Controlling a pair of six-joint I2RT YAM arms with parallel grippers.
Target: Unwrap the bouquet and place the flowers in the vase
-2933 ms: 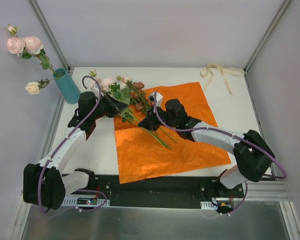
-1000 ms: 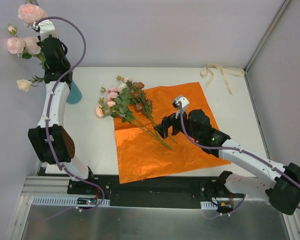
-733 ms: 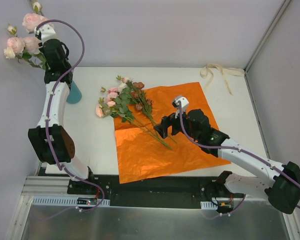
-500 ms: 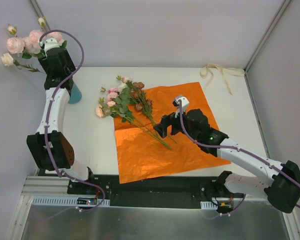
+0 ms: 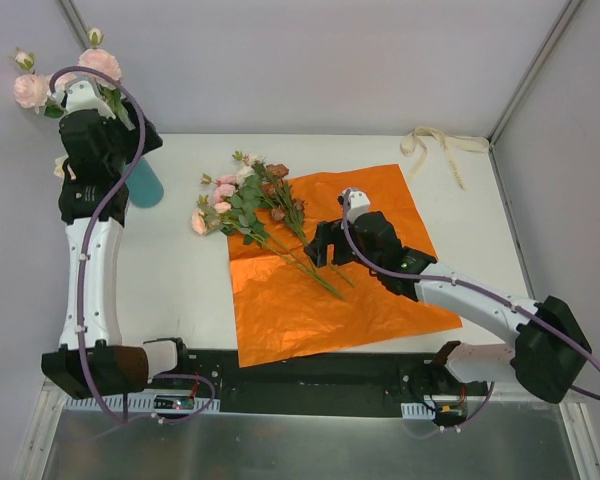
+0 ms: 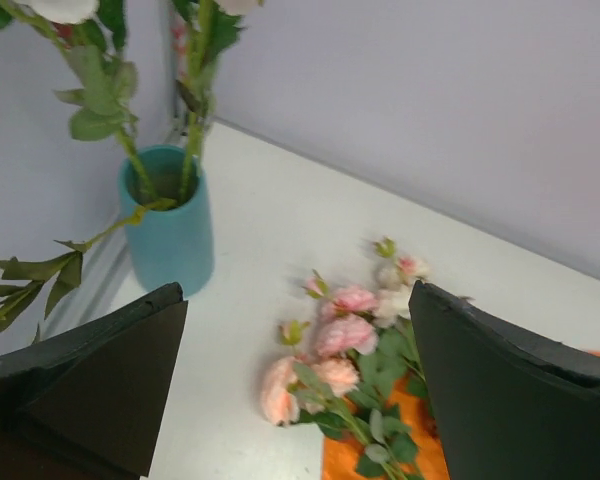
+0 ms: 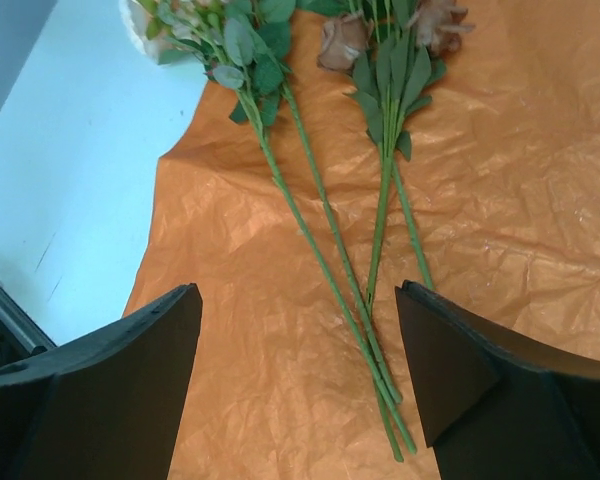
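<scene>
I find the vase point(image 6: 168, 230) upright at the table's ten o'clock corner: a plain teal cylinder with leafy pink roses point(image 5: 30, 90) standing in it. The other flowers point(image 5: 250, 200) lie unwrapped near centre, heads toward eleven o'clock. Their stems run toward five o'clock across the flattened orange paper point(image 5: 380, 300).

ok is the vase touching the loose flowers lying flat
Apart. The left wrist view shows bare white table between the vase and the nearest pink bloom of the loose flowers.
</scene>
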